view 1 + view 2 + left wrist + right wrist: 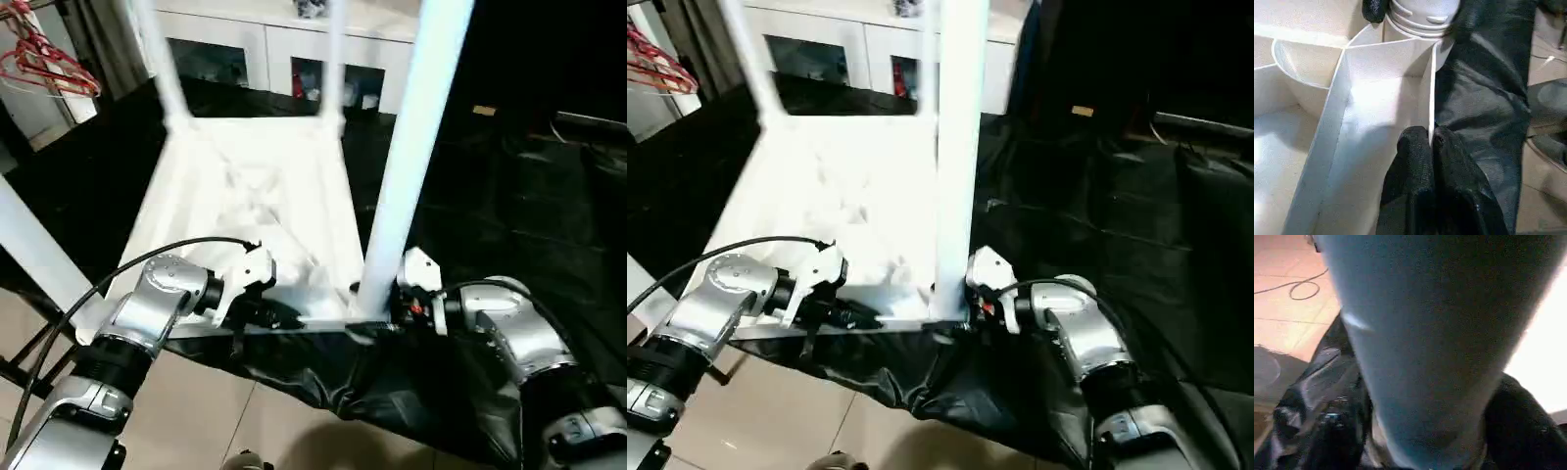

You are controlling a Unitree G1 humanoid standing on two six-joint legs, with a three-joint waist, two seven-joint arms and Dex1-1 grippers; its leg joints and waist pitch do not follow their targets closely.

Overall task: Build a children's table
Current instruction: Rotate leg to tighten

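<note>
Upside down on the black-covered work table: the children's table top, legs standing up from its corners. Nearest leg upright, long axis vertical, seated in the near corner socket directly ahead of the right gripper. Fingers set wide around the leg's base, apparently gripping. Left gripper pinched shut on the near rim beside that socket. Loose black cover bunched below the leg

White children's table, upside down, legs upright
</note>
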